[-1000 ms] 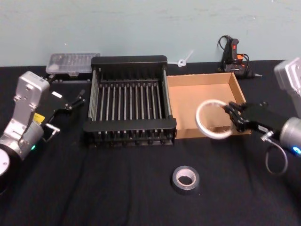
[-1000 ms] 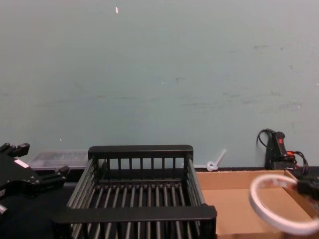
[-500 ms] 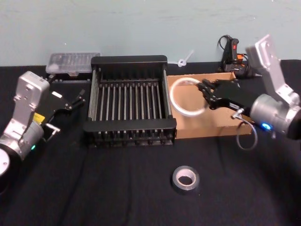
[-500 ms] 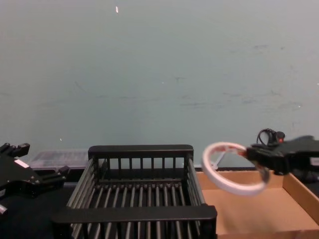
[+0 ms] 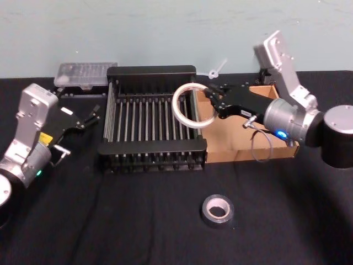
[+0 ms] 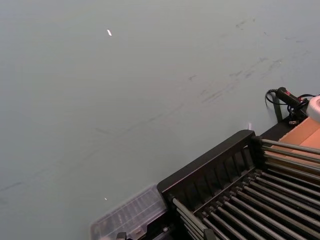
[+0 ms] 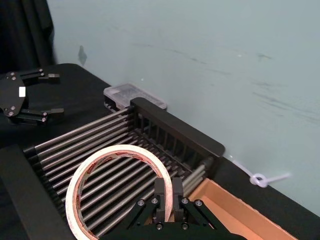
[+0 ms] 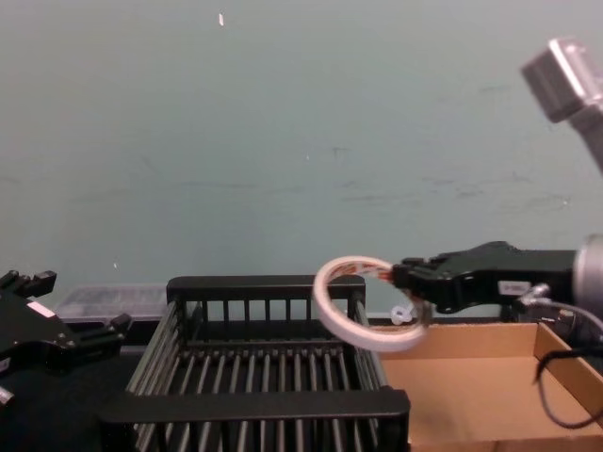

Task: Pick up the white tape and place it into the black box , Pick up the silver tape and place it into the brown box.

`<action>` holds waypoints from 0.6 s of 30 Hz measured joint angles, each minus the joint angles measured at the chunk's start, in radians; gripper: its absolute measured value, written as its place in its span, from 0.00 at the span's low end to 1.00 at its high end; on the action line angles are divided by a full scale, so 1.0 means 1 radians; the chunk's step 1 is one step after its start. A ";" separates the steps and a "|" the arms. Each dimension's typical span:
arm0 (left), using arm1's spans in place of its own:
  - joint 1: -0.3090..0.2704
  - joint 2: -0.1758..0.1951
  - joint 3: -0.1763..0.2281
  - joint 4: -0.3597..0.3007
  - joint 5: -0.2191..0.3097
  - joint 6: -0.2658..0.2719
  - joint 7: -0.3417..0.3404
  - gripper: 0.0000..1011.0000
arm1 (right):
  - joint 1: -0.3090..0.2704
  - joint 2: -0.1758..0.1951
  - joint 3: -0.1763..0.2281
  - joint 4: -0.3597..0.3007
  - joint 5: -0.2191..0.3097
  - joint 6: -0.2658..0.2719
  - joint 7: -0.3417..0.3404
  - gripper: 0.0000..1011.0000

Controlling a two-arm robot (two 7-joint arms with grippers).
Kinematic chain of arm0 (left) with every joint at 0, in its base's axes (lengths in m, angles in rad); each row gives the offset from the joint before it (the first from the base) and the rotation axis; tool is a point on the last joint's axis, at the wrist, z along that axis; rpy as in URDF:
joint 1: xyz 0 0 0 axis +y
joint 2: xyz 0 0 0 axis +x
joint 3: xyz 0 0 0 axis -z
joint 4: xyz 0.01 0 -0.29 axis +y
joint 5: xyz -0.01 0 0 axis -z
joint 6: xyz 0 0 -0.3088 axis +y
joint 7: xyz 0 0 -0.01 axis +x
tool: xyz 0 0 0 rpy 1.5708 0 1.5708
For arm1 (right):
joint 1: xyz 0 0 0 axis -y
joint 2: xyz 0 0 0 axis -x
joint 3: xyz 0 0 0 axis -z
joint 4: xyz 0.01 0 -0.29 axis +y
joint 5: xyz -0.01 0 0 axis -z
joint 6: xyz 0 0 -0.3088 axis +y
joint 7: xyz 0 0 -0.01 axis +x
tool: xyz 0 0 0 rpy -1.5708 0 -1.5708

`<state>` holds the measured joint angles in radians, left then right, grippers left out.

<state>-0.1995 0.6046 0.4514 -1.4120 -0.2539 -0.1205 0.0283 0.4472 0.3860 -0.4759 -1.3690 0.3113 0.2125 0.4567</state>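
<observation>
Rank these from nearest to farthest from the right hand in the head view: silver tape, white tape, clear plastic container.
1. white tape, held in the right hand, over the black box's right rim.
2. silver tape, on the table near the front.
3. clear plastic container, far back left.

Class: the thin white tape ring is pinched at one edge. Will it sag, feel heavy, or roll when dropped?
The thin white tape ring probably stays stiff: it keeps its round shape in the right gripper. Likely light, being mostly hollow. Dropped on edge into the black slatted crate, it may roll.
</observation>
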 joint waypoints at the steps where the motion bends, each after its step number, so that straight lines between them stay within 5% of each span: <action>1: 0.000 0.000 0.000 0.000 0.000 0.000 0.000 0.99 | 0.015 -0.009 -0.009 0.021 -0.007 -0.006 0.008 0.09; 18: 0.000 0.000 0.000 0.000 0.000 0.000 0.000 0.99 | 0.150 -0.109 -0.080 0.220 -0.070 -0.063 0.054 0.09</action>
<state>-0.1995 0.6047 0.4514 -1.4120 -0.2540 -0.1205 0.0283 0.5972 0.2774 -0.5555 -1.1493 0.2418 0.1493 0.5109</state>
